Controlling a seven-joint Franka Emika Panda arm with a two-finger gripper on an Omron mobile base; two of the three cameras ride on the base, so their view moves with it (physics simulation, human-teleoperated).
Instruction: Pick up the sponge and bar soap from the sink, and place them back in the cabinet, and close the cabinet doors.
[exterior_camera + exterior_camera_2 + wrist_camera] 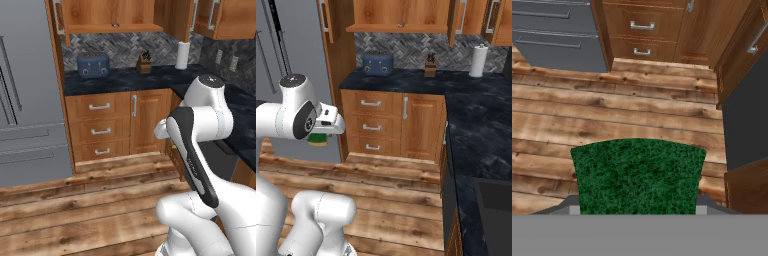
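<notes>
the gripper point(637, 210) is closed on the sponge point(638, 175), whose dark green face lies between the jaws in the hand view. in the right base view the sponge point(319, 139) shows green over yellow under the hand, held in the air above the wood floor point(396, 200). the cabinet point(401, 15) hangs above the dark counter point(421, 77) with its doors open; a small item point(401, 24) rests on its shelf, too small to identify. a blue toaster point(93, 65), a knife block point(144, 63) and a paper towel roll point(183, 55) stand on the counter.
</notes>
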